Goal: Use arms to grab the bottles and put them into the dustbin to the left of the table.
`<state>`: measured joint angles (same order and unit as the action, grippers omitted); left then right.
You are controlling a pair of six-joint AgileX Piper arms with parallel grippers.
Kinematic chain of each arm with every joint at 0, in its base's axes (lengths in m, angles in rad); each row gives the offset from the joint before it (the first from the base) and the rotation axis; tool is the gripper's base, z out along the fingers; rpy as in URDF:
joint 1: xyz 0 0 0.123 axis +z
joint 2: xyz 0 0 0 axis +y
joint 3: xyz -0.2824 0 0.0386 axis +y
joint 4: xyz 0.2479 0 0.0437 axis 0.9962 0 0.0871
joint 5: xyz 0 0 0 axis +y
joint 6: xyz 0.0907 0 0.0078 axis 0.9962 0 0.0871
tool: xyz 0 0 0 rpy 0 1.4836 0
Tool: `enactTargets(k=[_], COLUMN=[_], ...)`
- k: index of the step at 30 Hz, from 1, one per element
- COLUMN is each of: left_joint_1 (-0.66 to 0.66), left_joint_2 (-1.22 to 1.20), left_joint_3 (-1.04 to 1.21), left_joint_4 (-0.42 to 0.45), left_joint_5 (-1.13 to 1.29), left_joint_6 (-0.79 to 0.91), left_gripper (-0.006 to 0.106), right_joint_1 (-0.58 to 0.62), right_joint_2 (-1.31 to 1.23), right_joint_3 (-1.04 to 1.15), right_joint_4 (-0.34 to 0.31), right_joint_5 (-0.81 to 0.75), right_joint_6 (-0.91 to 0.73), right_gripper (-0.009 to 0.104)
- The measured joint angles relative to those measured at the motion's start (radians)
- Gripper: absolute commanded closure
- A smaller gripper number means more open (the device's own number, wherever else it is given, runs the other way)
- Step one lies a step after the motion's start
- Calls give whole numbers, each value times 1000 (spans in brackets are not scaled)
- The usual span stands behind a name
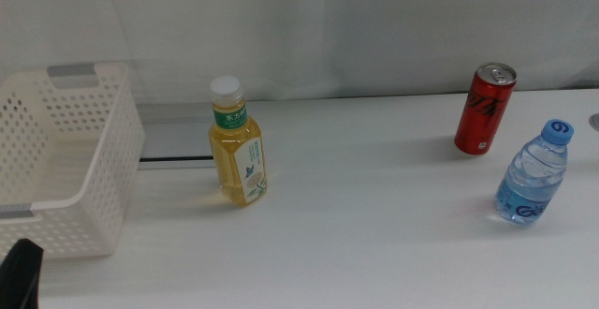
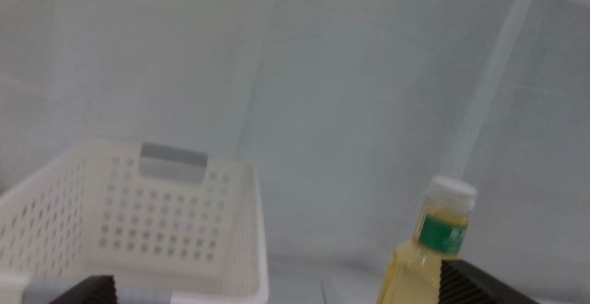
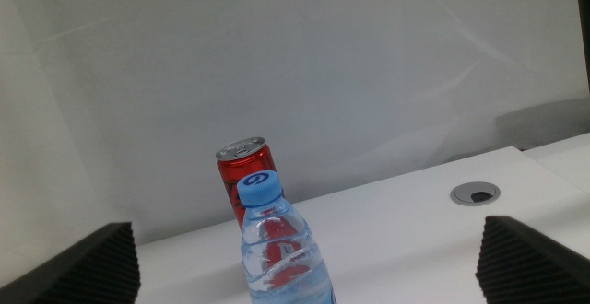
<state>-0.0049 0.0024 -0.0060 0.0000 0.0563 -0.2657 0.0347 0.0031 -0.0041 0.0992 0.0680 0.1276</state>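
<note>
A white perforated basket [image 1: 70,159] sits at the left edge of the white desk [image 1: 374,234], its grey-edged handle slot facing up at the rear; what shows of its inside holds nothing, though the near part is cut off by the frame. A dark tip of the left gripper [image 1: 21,273] shows at the bottom left corner of the middle view, just in front of the basket. In the left wrist view the left gripper's [image 2: 286,295] two dark jaws stand wide apart, released, with nothing between them; the basket [image 2: 175,221] and the tea bottle [image 2: 429,258] lie ahead of them.

The yellow tea bottle [image 1: 238,145], white cap on and green label around its neck, stands upright just right of the basket, apart from it, in front of a grey inset plate [image 1: 173,140] at the desk's rear.

Well to the right, a slim red can [image 1: 485,109] stands upright near the back of the desk. Just beside it and nearer the camera stands a small clear water bottle [image 1: 533,173] with a blue cap, close to the right edge.

The right gripper [image 3: 304,267] is out of the middle view; in its wrist view its jaws are spread wide, gripping nothing, with the water bottle [image 3: 277,249] ahead between them and the can [image 3: 245,170] behind it. A round grey port [image 3: 476,193] is set into the desk nearby.

A pale draped backdrop [image 1: 328,28] closes off the room behind.
</note>
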Motion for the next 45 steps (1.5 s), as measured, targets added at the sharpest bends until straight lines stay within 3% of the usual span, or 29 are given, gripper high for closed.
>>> enactTargets(k=[6, 11, 20, 31, 45], left_joint_1=[0, 0, -79, -409, -461], left_joint_2=[51, 210, 517, 921, 1367], left_joint_3=[-134, -309, -550, -608, -608], left_joint_4=[0, 0, -43, -48, -50], left_joint_5=[58, 131, 47, -109, -338], left_joint_6=[30, 155, 266, 370, 349], left_gripper=[9, 9, 9, 9, 9], right_joint_1=[0, 0, 0, 0, 0], right_joint_2=[0, 0, 0, 0, 0], right_joint_3=[0, 0, 0, 0, 0], right_joint_4=[0, 0, 0, 0, 0], right_joint_5=[0, 0, 0, -2, -4], right_joint_6=[1, 2, 2, 5, 4], right_gripper=[-8, -8, -8, -8, -8])
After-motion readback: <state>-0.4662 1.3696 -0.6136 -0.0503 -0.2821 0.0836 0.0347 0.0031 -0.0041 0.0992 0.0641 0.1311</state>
